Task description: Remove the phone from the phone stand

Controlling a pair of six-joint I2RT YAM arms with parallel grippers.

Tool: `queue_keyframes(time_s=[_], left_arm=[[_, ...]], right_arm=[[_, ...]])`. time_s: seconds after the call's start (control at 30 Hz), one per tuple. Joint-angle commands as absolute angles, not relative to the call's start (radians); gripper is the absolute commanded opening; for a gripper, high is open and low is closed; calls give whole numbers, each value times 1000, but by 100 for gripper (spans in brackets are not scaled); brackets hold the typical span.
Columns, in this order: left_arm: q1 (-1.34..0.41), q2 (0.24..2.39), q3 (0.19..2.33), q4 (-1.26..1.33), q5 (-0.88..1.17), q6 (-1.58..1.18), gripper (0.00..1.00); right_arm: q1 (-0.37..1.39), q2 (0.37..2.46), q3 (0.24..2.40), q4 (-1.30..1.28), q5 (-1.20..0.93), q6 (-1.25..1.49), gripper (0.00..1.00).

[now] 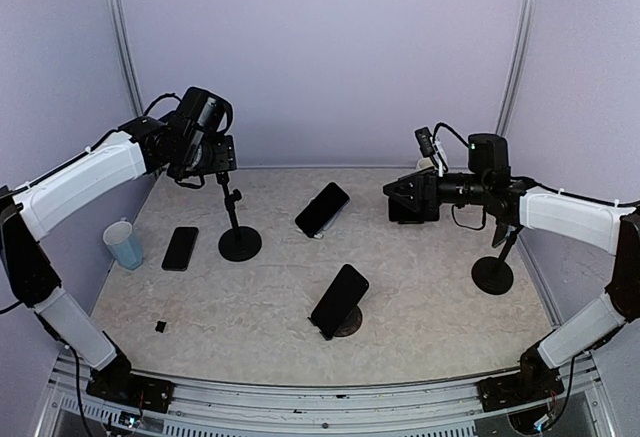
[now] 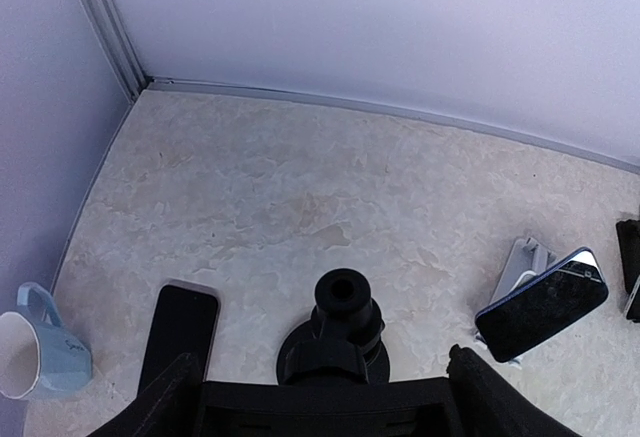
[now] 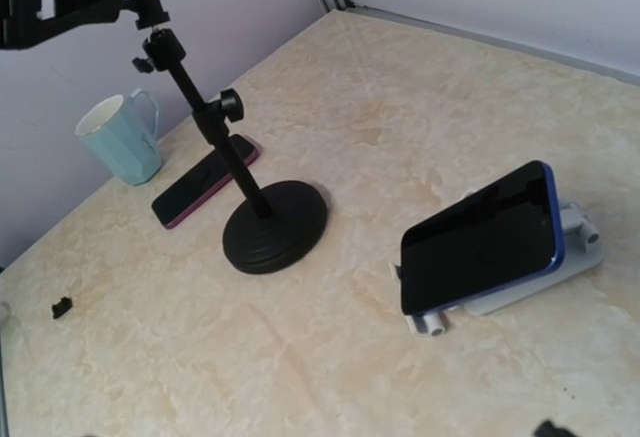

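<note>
A dark phone with a blue rim (image 1: pixel 322 209) leans on a white stand (image 3: pixel 575 247) at the back middle of the table; it also shows in the left wrist view (image 2: pixel 541 303) and the right wrist view (image 3: pixel 480 242). A second dark phone (image 1: pixel 339 300) leans on a round stand at the front middle. My right gripper (image 1: pixel 394 198) hovers right of the blue-rimmed phone, apart from it, jaws apart and empty. My left gripper (image 1: pixel 212 153) is raised over the top of a black pole stand (image 2: pixel 340 302), most likely gripping it.
A third phone (image 1: pixel 180 248) lies flat at the left next to a pale blue mug (image 1: pixel 124 244). The pole stand's round base (image 1: pixel 240 243) sits left of centre. Another black stand (image 1: pixel 493 274) is at the right. A small black piece (image 1: pixel 160 326) lies front left.
</note>
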State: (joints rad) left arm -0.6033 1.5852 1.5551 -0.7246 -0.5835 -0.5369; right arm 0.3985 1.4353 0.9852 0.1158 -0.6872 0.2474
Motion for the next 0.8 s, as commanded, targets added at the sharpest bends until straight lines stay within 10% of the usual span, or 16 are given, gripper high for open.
queue_keyframes(time_s=[0.0,0.77], left_arm=[[-570,1541,1545,-641,-557,-481,67],[-320,1625,1682,-423,-367,-212,57]], right_arm=[[405,1416,995,104,-677,233,93],[405,1408,1019,67,-663,220,93]])
